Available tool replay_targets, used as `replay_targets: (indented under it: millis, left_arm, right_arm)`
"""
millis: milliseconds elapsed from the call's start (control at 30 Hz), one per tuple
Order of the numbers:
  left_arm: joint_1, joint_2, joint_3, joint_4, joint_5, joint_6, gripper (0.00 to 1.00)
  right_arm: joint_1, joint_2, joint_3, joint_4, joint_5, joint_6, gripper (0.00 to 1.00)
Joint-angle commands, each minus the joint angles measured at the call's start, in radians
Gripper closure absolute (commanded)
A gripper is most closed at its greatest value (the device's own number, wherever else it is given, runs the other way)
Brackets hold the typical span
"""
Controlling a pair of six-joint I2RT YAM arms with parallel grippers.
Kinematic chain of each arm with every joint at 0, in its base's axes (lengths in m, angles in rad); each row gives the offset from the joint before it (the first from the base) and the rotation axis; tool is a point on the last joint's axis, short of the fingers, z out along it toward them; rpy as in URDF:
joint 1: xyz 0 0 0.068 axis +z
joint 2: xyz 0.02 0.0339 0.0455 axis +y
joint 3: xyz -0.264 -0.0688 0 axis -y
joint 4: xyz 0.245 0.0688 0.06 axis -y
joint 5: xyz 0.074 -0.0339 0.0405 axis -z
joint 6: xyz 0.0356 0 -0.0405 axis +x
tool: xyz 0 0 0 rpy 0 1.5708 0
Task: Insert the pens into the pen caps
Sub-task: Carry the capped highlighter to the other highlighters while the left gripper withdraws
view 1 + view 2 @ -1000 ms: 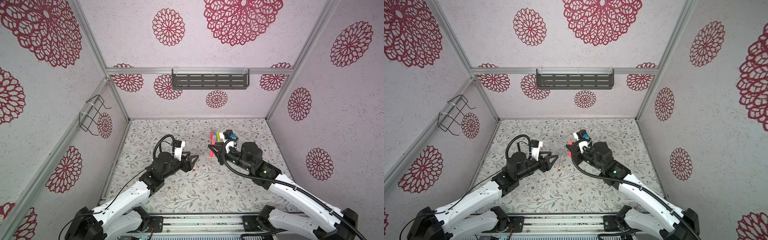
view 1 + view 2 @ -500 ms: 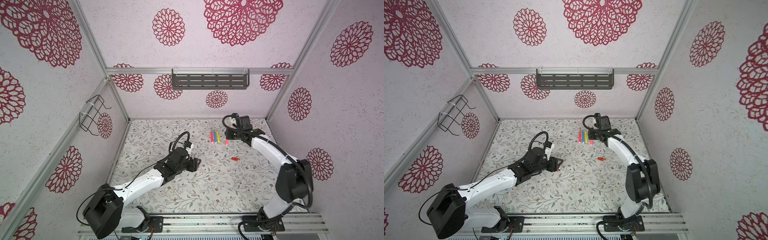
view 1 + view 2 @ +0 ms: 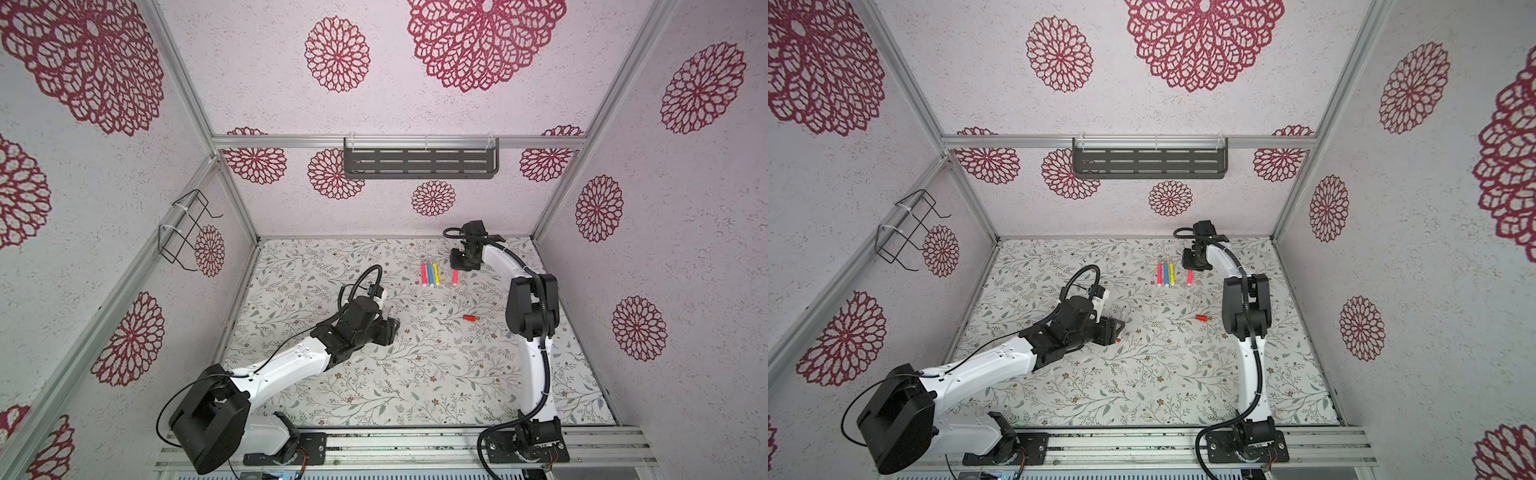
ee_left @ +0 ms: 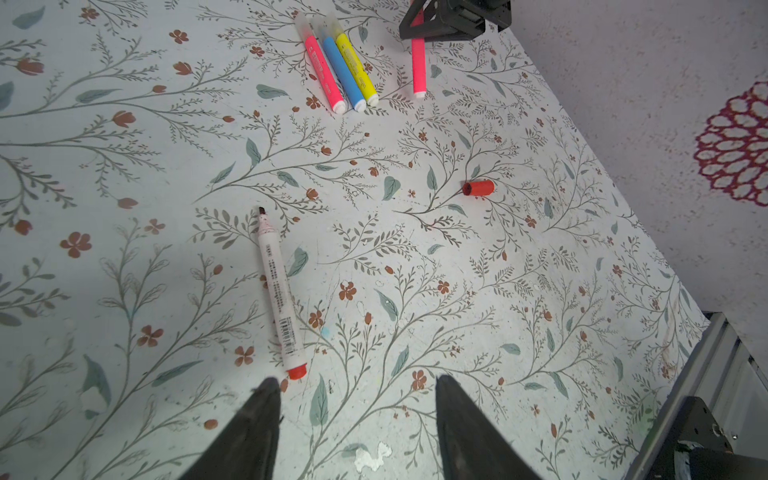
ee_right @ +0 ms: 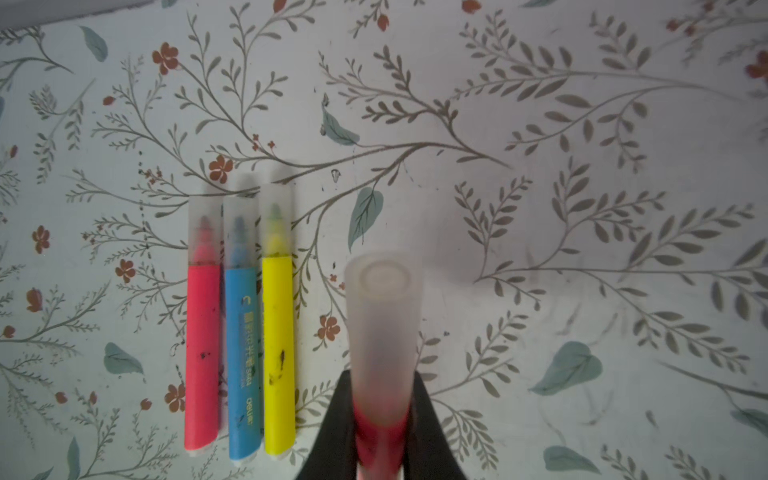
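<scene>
Overhead, floral tabletop point(image 3: 415, 374), medallion-papered walls point(image 3: 249, 62), left hand point(image 4: 355, 380) spread, right hand point(image 5: 381, 376) pinching capped pen point(image 5: 382, 316).

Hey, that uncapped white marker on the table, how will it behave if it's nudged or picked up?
The white marker looks round and smooth, so a sideways nudge would probably roll it. It seems stiff and light, an easy lift. Its bare tip may smear whatever it touches.

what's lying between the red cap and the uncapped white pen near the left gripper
Nothing. In the left wrist view only bare floral mat separates the white pen from the red cap.
</scene>
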Motion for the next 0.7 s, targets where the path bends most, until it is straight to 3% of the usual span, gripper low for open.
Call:
replay_targets:
  millis: [0, 200, 233, 333, 367, 667]
  left_arm:
    - [-0.006, -0.019, -0.004, -0.001, -0.021, 0.008, 0.38]
    - [-0.006, -0.011, 0.01, -0.003, -0.025, 0.015, 0.38]
    - [-0.006, -0.013, 0.01, -0.004, -0.025, 0.013, 0.38]
    - [-0.006, -0.02, 0.008, -0.013, -0.026, 0.013, 0.38]
    - [-0.006, -0.025, 0.007, -0.017, -0.027, 0.012, 0.38]
    - [-0.006, -0.068, -0.017, -0.016, -0.051, 0.009, 0.38]
  right_arm:
    - [0.002, 0.02, 0.085, -0.062, -0.05, -0.006, 1.0]
    - [0.035, 0.089, 0.157, -0.065, -0.071, -0.001, 0.96]
    - [0.038, 0.098, 0.167, -0.065, -0.086, -0.001, 0.9]
    - [0.045, 0.105, 0.179, -0.055, -0.111, 0.005, 0.61]
    - [0.045, 0.1, 0.179, -0.052, -0.11, 0.003, 0.59]
    - [0.043, 0.016, 0.106, 0.001, -0.13, -0.002, 0.57]
